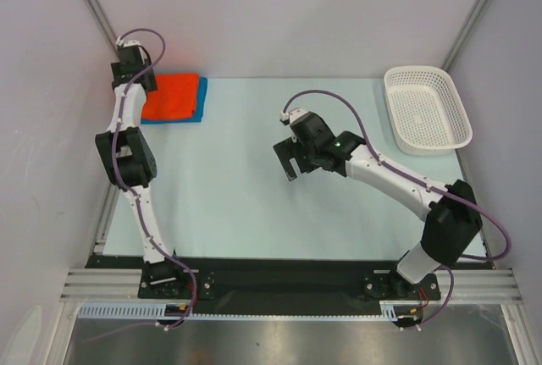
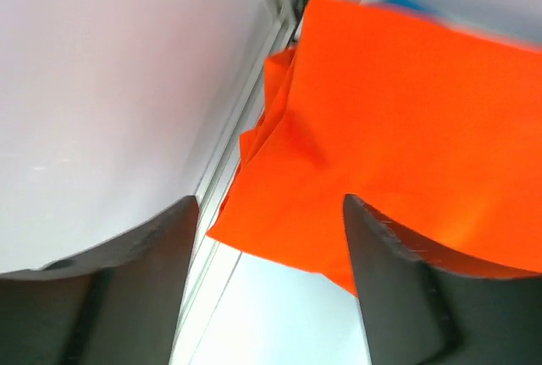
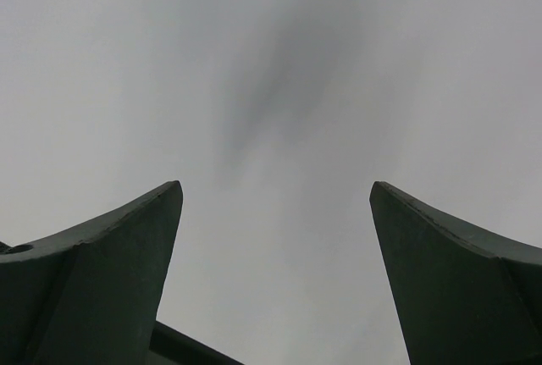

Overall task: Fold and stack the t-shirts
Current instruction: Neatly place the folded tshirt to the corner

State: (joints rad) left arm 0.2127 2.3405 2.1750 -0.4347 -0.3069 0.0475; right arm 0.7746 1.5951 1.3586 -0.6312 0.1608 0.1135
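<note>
The orange-red t-shirt (image 1: 169, 96) lies folded atop the blue t-shirt (image 1: 201, 99) on the counter (image 1: 237, 204). The left tool (image 2: 269, 212), wide and empty, hangs over that stack's left edge. The right tool (image 3: 275, 189), also wide, sits well to its right.

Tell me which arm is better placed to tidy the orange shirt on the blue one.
Left. The left claw, open, hangs by the orange shirt stacked on the blue shirt, far left; the right claw is mid-table, apart from both.
</note>
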